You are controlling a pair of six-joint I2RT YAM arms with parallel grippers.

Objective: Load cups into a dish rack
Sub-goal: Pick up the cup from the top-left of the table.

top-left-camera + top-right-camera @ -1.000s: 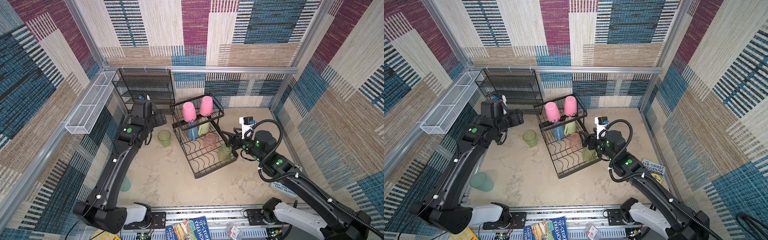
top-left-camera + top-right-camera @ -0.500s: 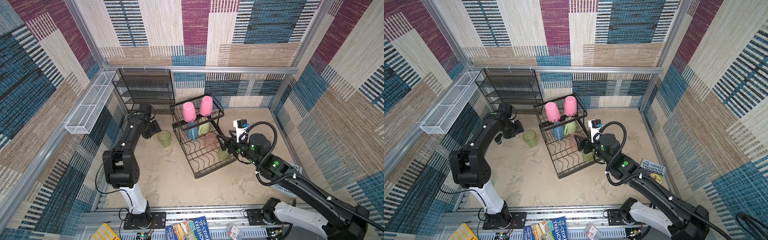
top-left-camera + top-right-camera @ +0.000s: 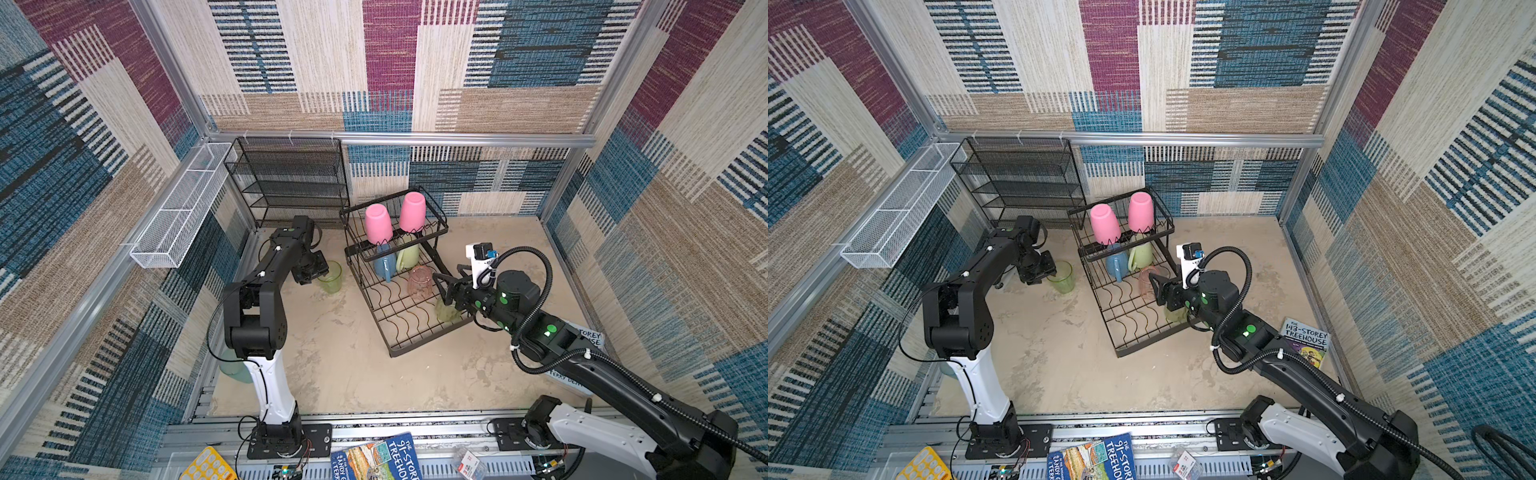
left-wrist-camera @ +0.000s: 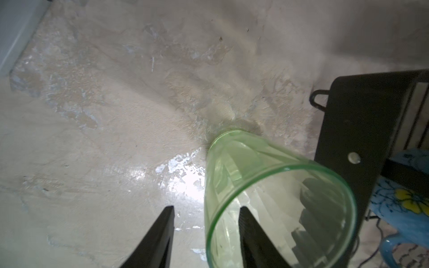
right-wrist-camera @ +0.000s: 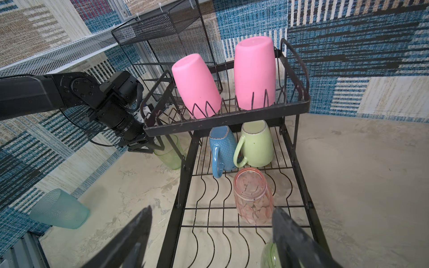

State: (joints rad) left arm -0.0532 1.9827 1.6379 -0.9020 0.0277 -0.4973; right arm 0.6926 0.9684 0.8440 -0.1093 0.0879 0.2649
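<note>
**1. Legible text**
- Book (image 3: 1304, 340), flat on the floor on the right-arm side of the dish rack (image 5: 232, 115): "THE 143-STOREY TREEHOUSE".
- Second book (image 3: 376, 457), on the frame in front of the rack: "91-STOREY TREEHOUSE". The author lines are cut off.

**2. Cups, located from the rack**
- Upper basket: two pink tumblers (image 3: 378, 224) (image 3: 412, 212), mouths down.
- Lower tray, under the basket: blue mug (image 3: 382, 264) and pale-green mug (image 3: 409, 255), bases up.
- Lower tray, just in front of the mugs: clear-pink tumbler (image 3: 420, 282).
- Tray edge on the right-arm side: clear-green cup (image 3: 446, 311), partly covered by the right gripper.
- Floor, just beside the rack's left-arm side: second clear-green cup (image 4: 267, 197), upright.
- Teal tumbler (image 5: 59, 208): well apart from the rack. The left arm hides most of it in both top views.

**3. Grippers**
- Left gripper (image 4: 206, 207): released. It sits astride the rim of the floor cup, one finger inside and one outside, with a gap showing on each side of the wall. The rack's black side plate stands close by.
- Right gripper (image 5: 212, 208): spread wide above the lower tray, holding nothing.

**4. Surroundings**
- Black mesh shelf unit (image 3: 291, 178): behind the rack.
- White mesh basket (image 3: 178, 216): on the wall rail.
</note>
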